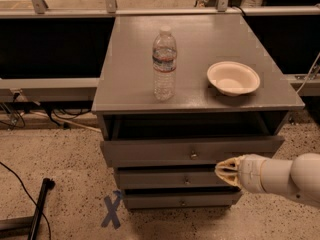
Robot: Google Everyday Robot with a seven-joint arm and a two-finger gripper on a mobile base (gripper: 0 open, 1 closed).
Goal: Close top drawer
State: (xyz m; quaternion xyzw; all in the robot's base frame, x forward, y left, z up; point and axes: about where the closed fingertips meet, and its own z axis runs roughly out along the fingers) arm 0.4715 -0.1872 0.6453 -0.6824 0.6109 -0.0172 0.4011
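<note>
The gray counter (125, 84) carries a clear bottle (164, 64) upright and a white bowl (233, 78) to its right. Below, the top drawer (150, 153) stands partly out. The hand (221, 170) sits just under its front, right of the knob (193, 155), closed. The speckled floor (60, 154) bears a blue X (111, 211)

1 water bottle (164, 64), 1 bowl (233, 78) apart on cabinet top (127, 81).

bottle (164, 64) left of bowl (233, 78), on cabinet (130, 44) | top drawer (150, 151) ajar beneath | end effector (222, 170) front-right
</note>
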